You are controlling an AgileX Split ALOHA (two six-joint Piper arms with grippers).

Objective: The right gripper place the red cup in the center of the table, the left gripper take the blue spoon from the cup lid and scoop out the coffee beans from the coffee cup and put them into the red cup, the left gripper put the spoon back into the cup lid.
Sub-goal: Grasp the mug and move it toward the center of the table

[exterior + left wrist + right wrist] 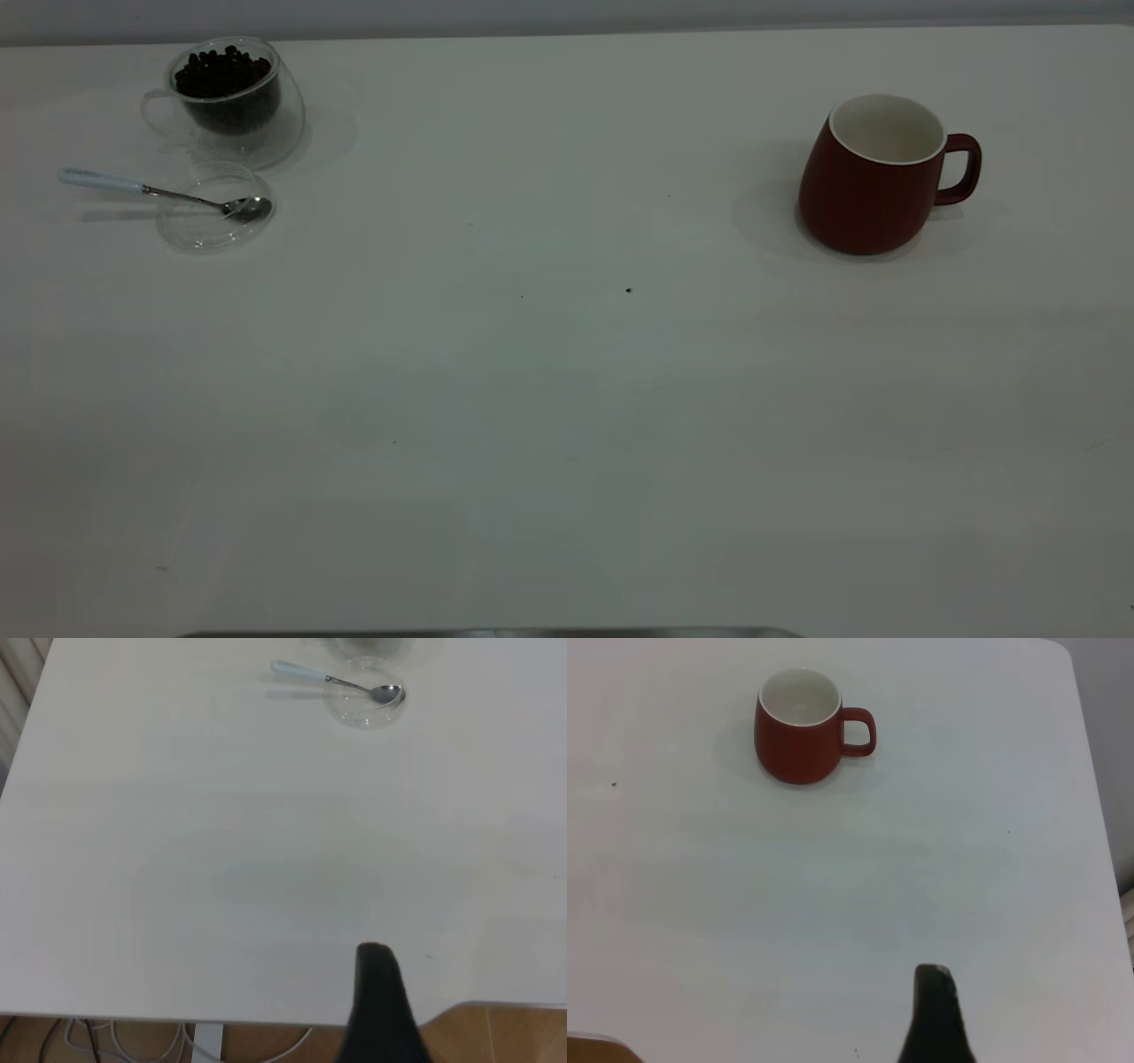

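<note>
Neither gripper appears in the exterior view; of the left gripper [383,1010] only one dark finger is seen in its wrist view, over the near edge of the table [567,425], and of the right gripper [935,1019] likewise a single dark finger, so how far either is open cannot be told. Nothing is held or touched by either finger. Well ahead of the left gripper, across bare tabletop, the cup lid [365,702] is found lying flat, with the blue spoon [337,680] laid across it: the metal bowl rests inside the lid and the pale handle sticks out past its rim over the table. Just beyond the lid the coffee cup [232,99] is stood, its glass handle turned away from the table's middle, and it is filled with a heap of coffee beans [221,73]. Well ahead of the right gripper the red cup [799,726] is stood upright and empty, its white inside showing. A small dark speck [628,290] is seen on the table between the two cups.
</note>
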